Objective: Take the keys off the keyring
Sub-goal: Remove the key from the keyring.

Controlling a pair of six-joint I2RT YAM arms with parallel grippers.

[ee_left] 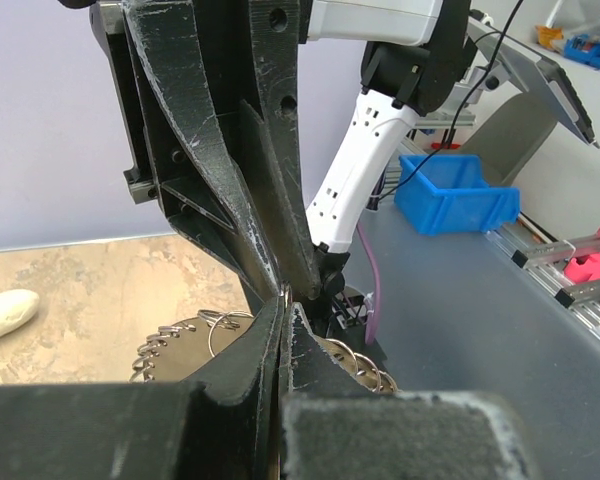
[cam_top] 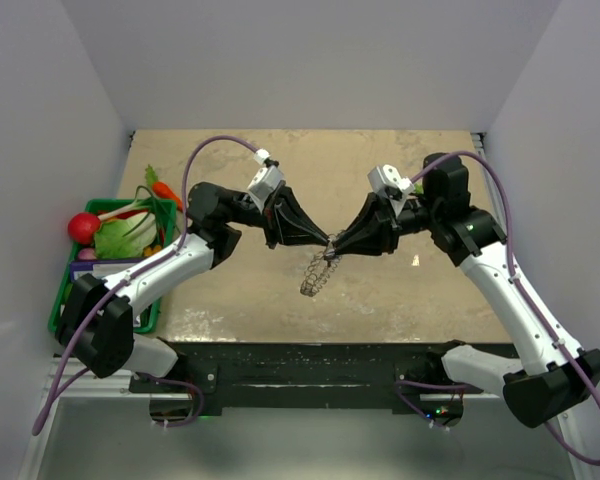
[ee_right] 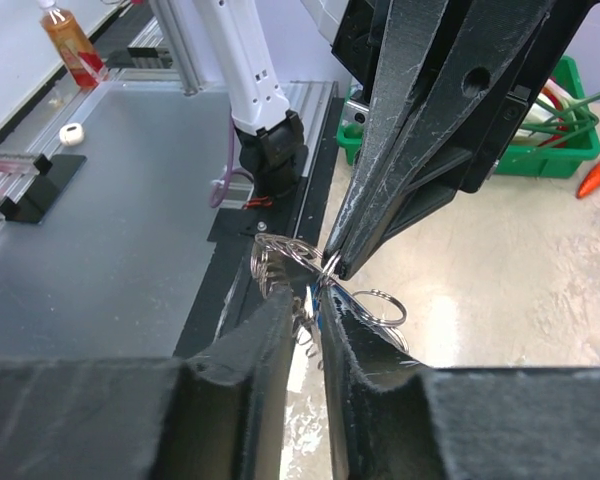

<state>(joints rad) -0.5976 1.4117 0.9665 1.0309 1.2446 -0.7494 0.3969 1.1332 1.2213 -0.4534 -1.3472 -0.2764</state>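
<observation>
While the keyring (cam_top: 315, 276) hung over the middle of the desk (cam_top: 410, 300), the left tool (cam_top: 326, 241) was pressed together, pinching its top. The right tool (cam_top: 337, 251) stood narrowly parted around the blue-headed key (ee_right: 311, 298); whether it gripped could not be told.

The left jaws and right jaws meet tip to tip above mid-tabletop (cam_top: 400, 300), the keyring (cam_top: 315, 275) dangling beneath and barring the centre, a green basket (cam_top: 58, 300) crowds the left edge, and the far and right stretches lie open.
</observation>
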